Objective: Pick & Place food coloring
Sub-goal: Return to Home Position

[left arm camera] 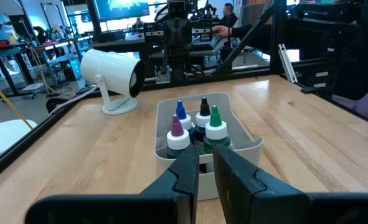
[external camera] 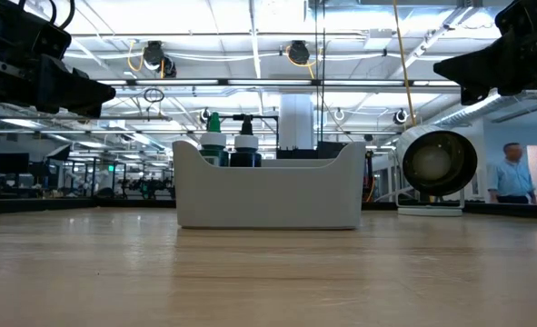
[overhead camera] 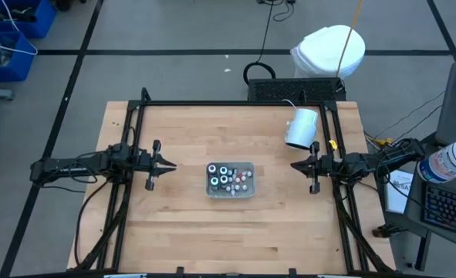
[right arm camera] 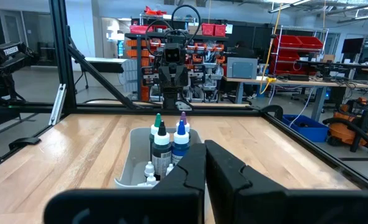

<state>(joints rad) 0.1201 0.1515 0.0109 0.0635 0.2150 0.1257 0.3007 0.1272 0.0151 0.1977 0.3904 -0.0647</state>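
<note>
**Me:** Closest in are my own dark, blocky fingers. My left claw (left arm camera: 207,155) is clenched on nothing, with only a thin slit between the fingers. It hangs over the left side of the worktop (overhead camera: 173,224).

**Visitor:** And the other one?

**Me:** My right claw (right arm camera: 205,148) is clenched and empty too. It faces the left one from the right side.

**Visitor:** Where is the food coloring?

**Me:** The food coloring (left arm camera: 177,140) stands upright inside the gray bin (left arm camera: 249,149), mid-worktop, between my claws and well apart from both.

**Visitor:** How does it look?

**Me:** Four round, dark-bodied bottles with white collars tapering to pointed tips: purple, blue, black and green. From above they read as white rings with coloured centres. Some smaller bottles (right arm camera: 149,169) with white caps sit low beside them.

**Visitor:** And the materials?

**Me:** The bin is smooth and matte, oblong with rounded corners, and its end walls rise above its long sides. The worktop is pale wood in grained strips, framed by black rails. A glossy white cylinder (left arm camera: 112,71) with a dark mouth rests on a round foot near the far edge.
</note>
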